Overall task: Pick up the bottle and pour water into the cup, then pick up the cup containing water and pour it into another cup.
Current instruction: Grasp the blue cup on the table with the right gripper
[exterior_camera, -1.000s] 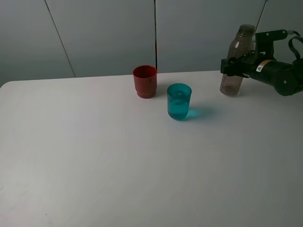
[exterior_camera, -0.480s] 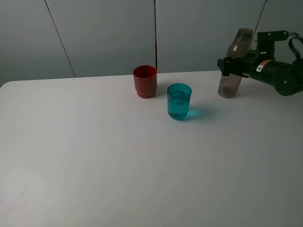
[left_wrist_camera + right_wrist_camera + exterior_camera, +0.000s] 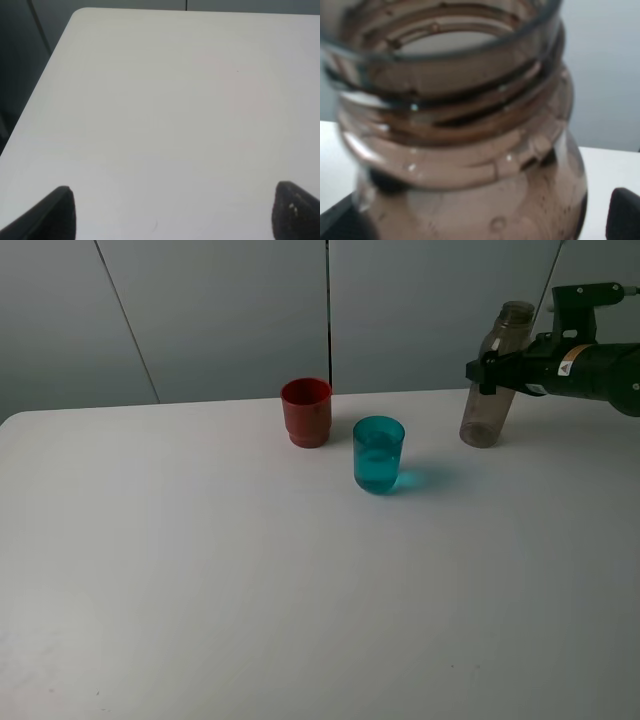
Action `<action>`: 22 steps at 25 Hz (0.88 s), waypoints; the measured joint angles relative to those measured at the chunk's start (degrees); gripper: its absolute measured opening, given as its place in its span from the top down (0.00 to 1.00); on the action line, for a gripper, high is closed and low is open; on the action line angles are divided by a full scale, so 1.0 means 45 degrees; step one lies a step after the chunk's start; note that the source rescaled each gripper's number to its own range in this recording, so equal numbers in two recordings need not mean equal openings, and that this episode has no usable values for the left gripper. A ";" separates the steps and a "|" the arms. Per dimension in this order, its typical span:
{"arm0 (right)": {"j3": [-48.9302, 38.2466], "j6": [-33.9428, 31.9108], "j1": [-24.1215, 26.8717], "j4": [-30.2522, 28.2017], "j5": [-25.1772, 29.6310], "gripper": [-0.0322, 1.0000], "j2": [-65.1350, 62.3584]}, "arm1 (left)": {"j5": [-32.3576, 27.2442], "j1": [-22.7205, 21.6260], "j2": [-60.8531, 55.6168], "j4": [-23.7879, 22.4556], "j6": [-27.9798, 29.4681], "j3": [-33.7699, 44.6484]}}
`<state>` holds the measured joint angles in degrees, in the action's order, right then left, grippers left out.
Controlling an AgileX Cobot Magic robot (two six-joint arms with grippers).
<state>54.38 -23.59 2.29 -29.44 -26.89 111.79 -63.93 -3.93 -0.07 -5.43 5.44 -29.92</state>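
The tall, smoky grey-brown translucent plastic bottle (image 3: 483, 415) is standing towards the far right of the white table (image 3: 200, 570). Its base appears to be resting on the surface, and its open threaded neck is leaning slightly to the right. The right gripper (image 3: 487, 372) is reaching in from the right and flanking the bottle at about mid-height. In the right wrist view the bottle's neck is filling most of the picture, with a dark finger (image 3: 623, 215) showing on either side of the body. A sliver of table is showing between that finger and the bottle, and the fingers are open, not gripping the bottle.

The small teal-blue translucent plastic tumbler (image 3: 378, 455) is standing upright near the middle of the table, well left of the bottle, and is holding water (image 3: 378, 472). The small opaque red plastic cup (image 3: 306, 412) is standing upright just beyond it, to its left, close by but not touching.

The left gripper (image 3: 175, 200) is hanging over bare table near the left edge, its fingers spread wide and holding nothing.
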 joint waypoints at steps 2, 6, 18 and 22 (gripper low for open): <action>-0.0343 -0.0336 0.0000 -0.0295 0.0057 0.01 -0.0401 | 0.0000 0.0000 0.0000 0.0000 0.0000 0.0000; -0.1211 -0.1238 0.0000 -0.1583 0.0138 0.01 -0.1145 | 0.0000 0.0000 0.0000 0.0000 0.0000 0.0000; -0.3811 -0.3700 -0.0027 -0.6975 -0.1061 0.01 -0.2172 | 0.0000 0.0000 0.0000 0.0000 0.0000 0.0000; -0.4898 -0.1644 -0.0214 -0.4984 -0.2210 0.01 -0.2172 | 0.0000 0.0000 0.0000 0.0000 0.0000 0.0000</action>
<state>32.34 -30.99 1.32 -51.87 -36.84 102.01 -63.93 -3.93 -0.07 -5.43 5.44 -29.92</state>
